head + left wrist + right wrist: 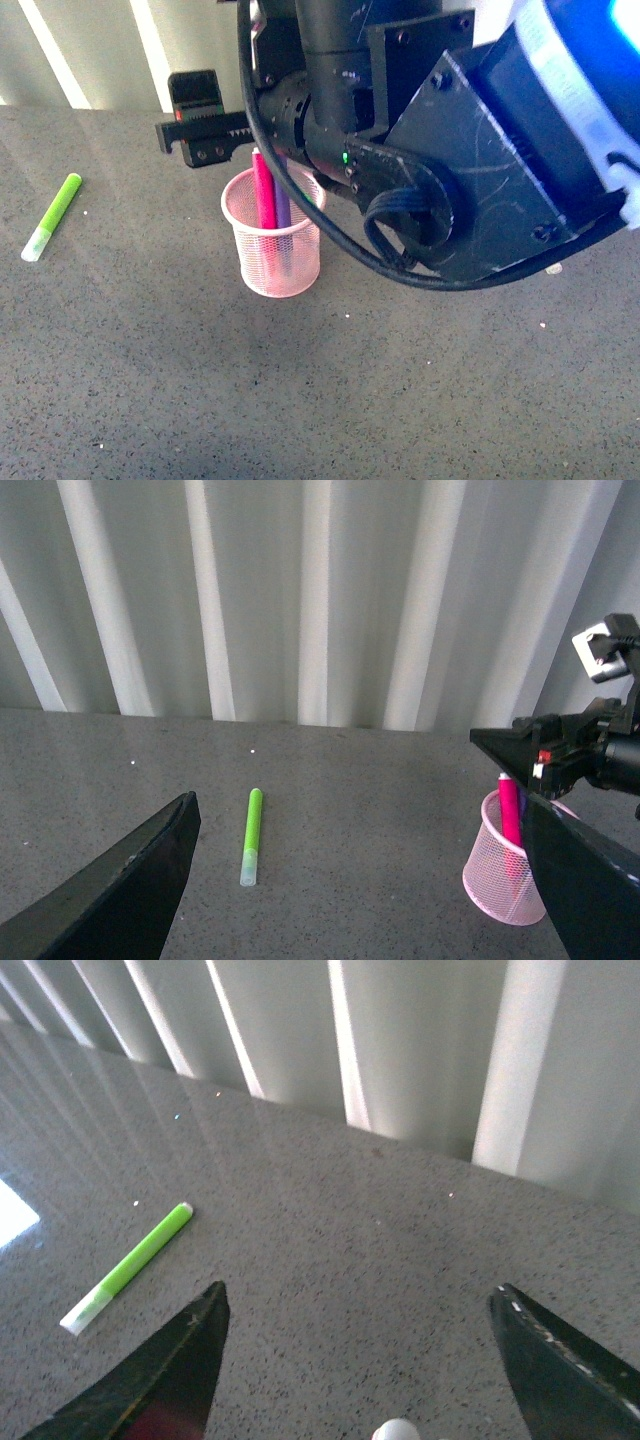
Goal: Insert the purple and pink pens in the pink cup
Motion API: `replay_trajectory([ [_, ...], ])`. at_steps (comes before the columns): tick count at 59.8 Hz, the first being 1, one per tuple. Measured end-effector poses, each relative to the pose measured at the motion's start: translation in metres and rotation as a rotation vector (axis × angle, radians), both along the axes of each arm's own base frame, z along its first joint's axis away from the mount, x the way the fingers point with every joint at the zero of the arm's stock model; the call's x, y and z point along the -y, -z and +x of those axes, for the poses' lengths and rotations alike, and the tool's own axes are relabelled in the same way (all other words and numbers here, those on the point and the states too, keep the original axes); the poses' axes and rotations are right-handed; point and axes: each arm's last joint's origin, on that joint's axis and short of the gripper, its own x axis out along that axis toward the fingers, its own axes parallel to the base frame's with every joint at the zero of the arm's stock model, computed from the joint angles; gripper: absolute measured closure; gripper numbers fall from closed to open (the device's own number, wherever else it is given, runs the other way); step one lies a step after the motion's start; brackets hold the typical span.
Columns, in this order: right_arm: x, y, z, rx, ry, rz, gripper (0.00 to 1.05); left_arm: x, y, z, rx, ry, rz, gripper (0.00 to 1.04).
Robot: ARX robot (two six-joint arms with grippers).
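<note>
pens in cup: 2. Pink pen (264, 190) and purple pen (282, 203) both stand in the pink cup (272, 262), side by side, leaning slightly, tops above the rim.
pink pen: left of the purple one in the front view; also seen in the left wrist view (510, 813), sticking out of the cup (495, 880).
purple pen: top end hidden behind the right arm's body, cap not visible.
cups: 1. Upright on the grey speckled table (200, 380), mesh wall intact, right below the right gripper.
other pens: 1 lime-green marker (52, 216), flat on the table, well left of the cup, clear cap end toward the robot. Same marker in left wrist (251, 835) and right wrist (127, 1266) views.
right gripper (232, 120): hangs just above the pen tops; its wrist view shows the two fingers spread wide, nothing between them; released. A pale rounded tip shows at that view's lower edge, can't tell which pen.
left gripper (370, 875): fingers spread wide apart, empty, off to the side of the cup.
background: white pleated curtain (320, 590) behind the table.
</note>
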Motion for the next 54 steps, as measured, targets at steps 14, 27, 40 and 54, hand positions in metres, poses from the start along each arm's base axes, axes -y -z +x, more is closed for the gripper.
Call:
replay_trajectory([
  [14,0.039,-0.025,0.007,-0.059,0.419,-0.165,0.07,0.0,0.0,0.0,0.0,0.0,0.0,0.07],
  [27,0.096,-0.045,0.0,-0.114,0.683,-0.245,0.07,0.0,0.0,0.0,0.001,0.001,0.0,0.07],
  [40,0.106,-0.04,-0.019,0.111,0.576,-0.133,0.25,0.0,0.0,0.0,0.001,-0.003,0.0,0.07],
  [54,0.175,-0.06,-0.079,0.297,0.627,-0.072,0.66,0.0,0.0,0.0,0.001,0.0,0.0,0.07],
])
